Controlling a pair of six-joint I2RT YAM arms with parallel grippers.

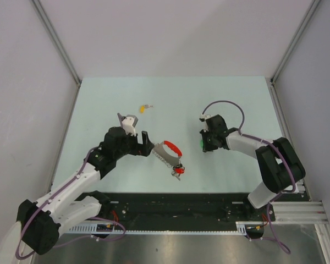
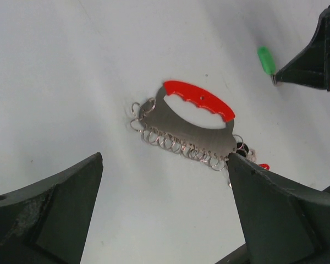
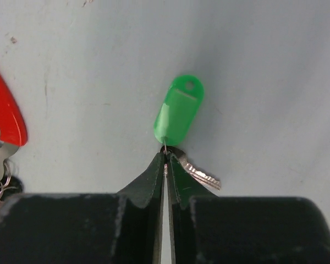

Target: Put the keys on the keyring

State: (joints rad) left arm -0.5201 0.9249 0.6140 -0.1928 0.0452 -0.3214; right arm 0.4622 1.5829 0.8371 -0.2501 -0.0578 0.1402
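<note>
The keyring [image 1: 168,151] lies flat on the table: a red band and a grey metal plate hung with small rings, with red and black tags at one end. My left gripper [image 1: 148,144] hovers just left of it, open and holding nothing. In the left wrist view the keyring [image 2: 195,118] shows beyond the spread fingers of that gripper [image 2: 165,159]. My right gripper [image 1: 204,144] is shut on the green key [image 1: 202,144], pinching the small ring between its green head [image 3: 179,113] and silver blade at the gripper's tips [image 3: 166,154]. The yellow key [image 1: 144,107] lies alone further back.
The pale table [image 1: 236,104] is closed in by white walls at the left, back and right. A black rail [image 1: 181,206] with the arm bases runs along the near edge. The right gripper [image 2: 308,60] with the green key [image 2: 267,59] shows at the left wrist view's upper right.
</note>
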